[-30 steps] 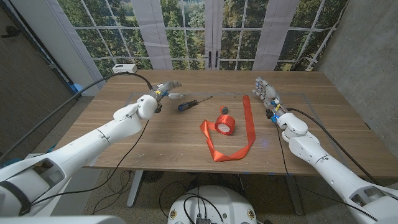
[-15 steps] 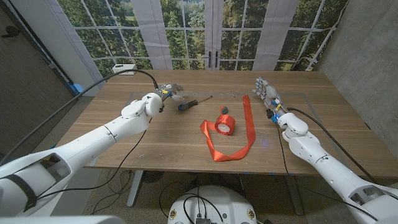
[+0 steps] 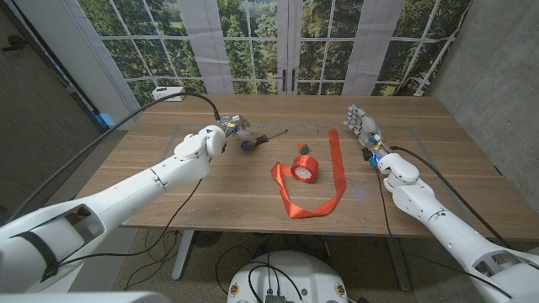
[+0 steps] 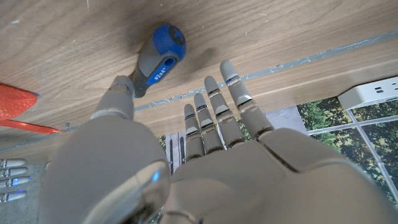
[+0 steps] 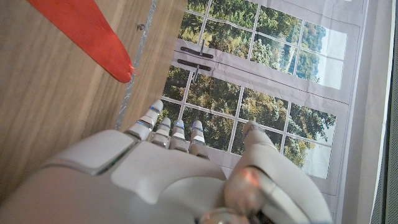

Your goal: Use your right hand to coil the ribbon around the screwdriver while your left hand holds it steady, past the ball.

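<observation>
- Reaching over the table, my left hand [image 3: 234, 130] hangs right by the blue handle of the screwdriver [image 3: 257, 139], fingers spread, holding nothing.
- My thumb [image 4: 118, 99] is right at the handle; I cannot tell if it touches.
- My right hand [image 3: 360, 126] waits with fingers apart, beside the far end of the red ribbon [image 3: 316, 185].
- I see the ribbon roll [image 3: 304, 168] between both hands.

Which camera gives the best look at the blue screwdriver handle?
The left wrist view: the screwdriver handle is large and close beside the left hand, its printed label showing. The head view shows the whole tool, small, with its thin shaft. The right wrist view looks elsewhere.
</observation>
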Robot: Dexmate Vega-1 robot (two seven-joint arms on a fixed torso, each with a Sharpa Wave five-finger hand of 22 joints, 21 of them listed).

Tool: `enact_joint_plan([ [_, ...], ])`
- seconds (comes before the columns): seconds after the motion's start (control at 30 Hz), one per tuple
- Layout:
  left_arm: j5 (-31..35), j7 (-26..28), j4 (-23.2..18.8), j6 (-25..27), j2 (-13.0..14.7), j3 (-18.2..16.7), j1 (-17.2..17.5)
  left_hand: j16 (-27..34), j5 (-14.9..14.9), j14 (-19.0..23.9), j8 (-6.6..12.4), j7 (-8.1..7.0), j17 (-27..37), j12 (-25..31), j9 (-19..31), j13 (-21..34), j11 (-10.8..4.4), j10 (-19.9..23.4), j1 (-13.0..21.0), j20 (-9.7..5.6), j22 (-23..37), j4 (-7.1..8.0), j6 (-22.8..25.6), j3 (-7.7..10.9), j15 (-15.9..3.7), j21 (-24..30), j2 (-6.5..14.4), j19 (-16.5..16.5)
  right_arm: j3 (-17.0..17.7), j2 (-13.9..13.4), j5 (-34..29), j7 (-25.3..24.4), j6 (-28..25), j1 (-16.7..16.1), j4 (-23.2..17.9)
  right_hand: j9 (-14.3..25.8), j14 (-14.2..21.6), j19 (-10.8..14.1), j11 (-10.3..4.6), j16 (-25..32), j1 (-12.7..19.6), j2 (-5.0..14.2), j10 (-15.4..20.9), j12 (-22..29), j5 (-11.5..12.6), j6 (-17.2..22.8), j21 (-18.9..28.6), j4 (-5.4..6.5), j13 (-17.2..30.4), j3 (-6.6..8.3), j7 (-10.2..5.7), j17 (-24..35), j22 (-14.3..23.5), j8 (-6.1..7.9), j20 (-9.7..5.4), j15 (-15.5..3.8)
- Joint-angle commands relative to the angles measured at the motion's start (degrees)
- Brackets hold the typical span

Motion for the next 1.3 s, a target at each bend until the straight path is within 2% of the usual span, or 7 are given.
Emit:
enact_joint_plan([
  [0.03,2.31,-9.01,0.87,6.72,-1.97,4.64,-5.01,-0.11,-0.30,1.97,0.06,0.06,-0.02,0.01,0.21,0.16,-0.15,1.82,1.51,-0.27,0.19,-0.20,1.74,-0.02,-4.50,0.93,0.63,1.80,0.74,-0.12,0.83,0.41,0.66,-0.73,0.49,0.29,0.24,0.21,0.41,0.31,0.30,0.39,0.08,0.17,-0.02,0.43,-0.13,-0.28,0.23,0.23,0.20,0.22,0.25,0.32,0.05,0.44],
  [0.23,5.44,-12.99,1.63,9.36,-2.49,8.43,-8.00,-0.18,-0.53,3.39,-0.18,0.11,-0.08,0.12,0.23,0.17,-0.17,3.01,2.70,-0.33,0.19,-0.35,1.85,0.66,-4.80,1.57,1.80,2.88,1.02,-0.18,1.14,0.36,0.77,-1.13,0.57,0.30,0.26,0.28,0.55,0.32,0.26,0.43,0.11,0.17,-0.02,0.51,-0.21,-0.29,0.24,0.19,0.19,0.24,0.26,0.30,0.06,0.43],
  [0.53,10.26,-17.04,2.96,13.05,-3.48,12.79,-11.07,0.23,-1.52,6.59,0.41,0.19,0.24,0.61,0.34,0.42,-0.53,6.36,7.44,-0.45,0.38,-1.46,5.05,3.05,-5.82,2.65,6.03,3.43,1.35,0.40,1.78,0.70,1.37,-1.07,1.63,0.31,0.35,0.37,0.59,0.36,0.11,0.45,0.21,0.18,-0.02,0.57,-0.34,-0.23,0.24,0.08,0.19,0.29,0.27,0.26,0.08,0.46],
  [0.8,9.84,-17.68,5.83,11.26,-4.65,13.13,-11.66,-1.13,-0.86,7.52,1.31,-0.34,-0.44,0.39,0.43,0.35,-1.29,8.36,12.11,-1.32,0.58,-2.29,9.37,5.56,-6.34,3.90,8.06,3.73,1.59,0.77,2.34,0.96,1.54,-1.13,2.44,0.32,0.45,0.48,0.76,0.42,-0.16,0.45,0.37,0.22,-0.04,0.62,-0.43,-0.08,0.25,-0.07,0.17,0.37,0.27,0.23,0.08,0.54],
  [1.1,9.38,-22.25,10.47,8.19,-6.51,15.39,-15.22,-5.77,-0.90,0.86,-0.56,0.40,-0.23,-2.79,0.62,-0.05,0.03,4.54,12.01,2.74,0.53,-0.01,7.96,7.93,-2.14,2.95,13.23,-2.93,2.06,0.90,2.35,-0.02,2.01,-1.66,2.41,0.33,0.59,0.53,1.01,0.48,-0.33,0.47,0.52,0.25,-0.02,0.74,-0.55,0.01,0.26,-0.18,0.07,0.41,0.28,0.22,0.12,0.67],
  [1.2,11.13,-22.17,11.84,7.42,-7.25,16.79,-16.18,-6.58,-1.38,-1.02,-1.00,0.22,0.08,-3.41,0.62,-0.08,0.31,3.94,10.51,3.28,0.48,0.71,7.51,7.37,-2.34,2.19,13.22,-5.82,2.19,0.94,2.40,-0.23,2.14,-1.84,2.53,0.33,0.60,0.56,1.02,0.49,-0.38,0.49,0.59,0.27,-0.01,0.76,-0.58,0.03,0.26,-0.20,0.06,0.43,0.28,0.21,0.13,0.67],
  [1.3,12.93,-18.06,12.23,7.10,-7.86,16.73,-15.23,-3.42,-1.99,3.67,0.45,-0.63,1.70,-1.39,0.70,0.60,-1.55,10.01,10.46,2.09,0.56,0.21,12.44,6.33,-5.10,2.65,14.26,-6.78,2.39,0.90,2.67,-0.32,2.06,-2.10,2.53,0.34,0.64,0.66,1.04,0.50,-0.42,0.49,0.67,0.29,0.00,0.77,-0.60,0.04,0.26,-0.23,0.11,0.43,0.29,0.20,0.18,0.73],
])
